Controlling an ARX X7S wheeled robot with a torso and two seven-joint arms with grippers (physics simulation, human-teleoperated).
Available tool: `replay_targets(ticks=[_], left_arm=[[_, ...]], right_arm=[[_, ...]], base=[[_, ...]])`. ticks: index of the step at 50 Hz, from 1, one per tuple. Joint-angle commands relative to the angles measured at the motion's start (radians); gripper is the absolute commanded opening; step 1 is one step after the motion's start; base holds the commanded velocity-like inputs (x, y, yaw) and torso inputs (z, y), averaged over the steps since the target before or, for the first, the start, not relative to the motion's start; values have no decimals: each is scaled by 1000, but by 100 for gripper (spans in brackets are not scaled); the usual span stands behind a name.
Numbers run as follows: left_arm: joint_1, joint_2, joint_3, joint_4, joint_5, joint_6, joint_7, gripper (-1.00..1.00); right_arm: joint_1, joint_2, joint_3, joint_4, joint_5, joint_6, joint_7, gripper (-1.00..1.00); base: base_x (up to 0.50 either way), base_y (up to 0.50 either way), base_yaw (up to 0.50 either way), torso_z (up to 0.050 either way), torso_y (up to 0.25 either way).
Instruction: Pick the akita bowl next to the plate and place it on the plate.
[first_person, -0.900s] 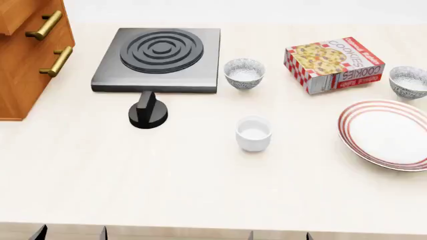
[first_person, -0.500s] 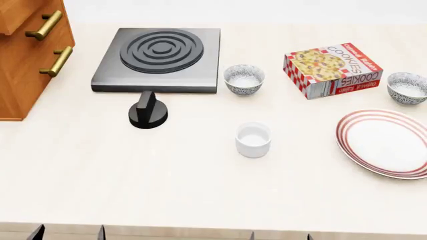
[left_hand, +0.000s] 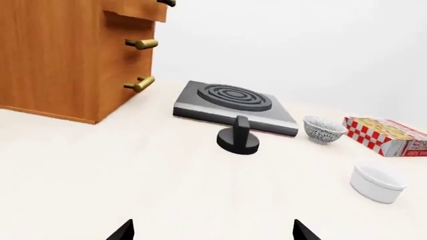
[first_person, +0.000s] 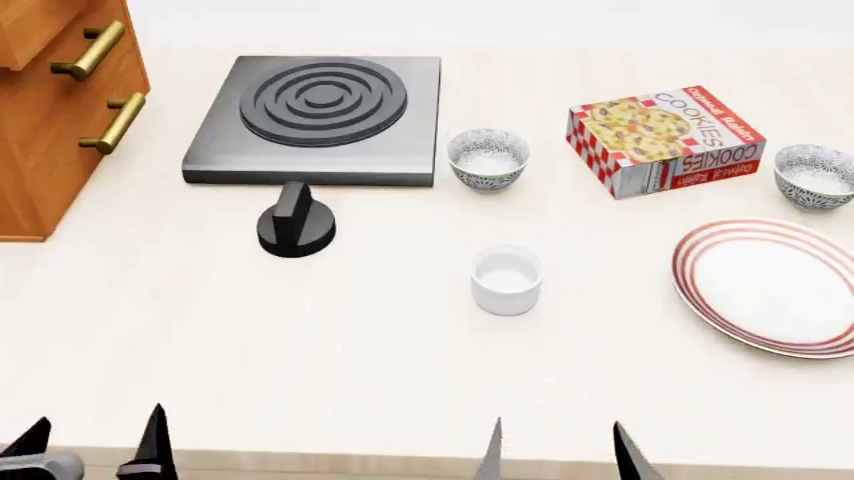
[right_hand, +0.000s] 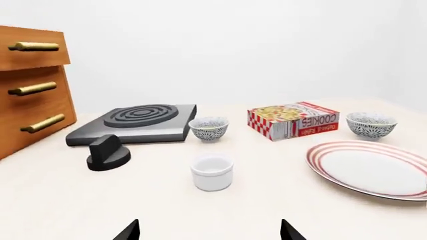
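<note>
The akita bowl (first_person: 814, 175), grey-black speckled with a whitish inside, stands upright just behind the plate (first_person: 767, 290) at the right edge of the head view. The right wrist view shows the same bowl (right_hand: 371, 124) beyond the red-ringed plate (right_hand: 367, 170). A look-alike speckled bowl (first_person: 489, 158) sits by the stove, far from the plate. My left gripper (first_person: 94, 448) and right gripper (first_person: 558, 455) stand open at the table's near edge, with nothing between their fingers. Both are well short of the bowl.
A plain white cup (first_person: 506, 280) stands mid-table, between my right gripper and the bowls. A cookie box (first_person: 665, 138) lies left of the akita bowl. A black stove (first_person: 320, 118) and its knob (first_person: 296, 222) sit at the back left, beside a wooden cabinet (first_person: 60, 100).
Both grippers' fingertips have risen into the head view at its bottom edge. The bowls, cup, plate and cookie box first shifted slightly toward the front, then stayed put.
</note>
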Motion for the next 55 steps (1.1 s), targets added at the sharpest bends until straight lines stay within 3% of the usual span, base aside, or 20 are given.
replay_targets(ticks=[1, 11, 20, 36, 55], left_arm=[[-85, -67, -109, 85, -153, -152, -23, 100], [-159, -120, -209, 17, -202, -142, -21, 100], [-190, -118, -299, -109, -276, -88, 21, 100], [-209, -110, -311, -155, -292, -43, 37, 100], [-209, -110, -287, -188, -267, 1, 54, 100]], right_arm=[[55, 24, 11, -255, 115, 208, 20, 100], [138, 29, 88, -360, 268, 291, 27, 100], [182, 37, 140, -396, 331, 301, 51, 100], [176, 50, 151, -397, 352, 276, 68, 100], [177, 66, 141, -381, 363, 270, 84, 100]], base=[[0, 0, 0, 0, 0], [0, 0, 0, 0, 0], [0, 0, 0, 0, 0], [0, -37, 0, 0, 0], [0, -339, 0, 0, 0]])
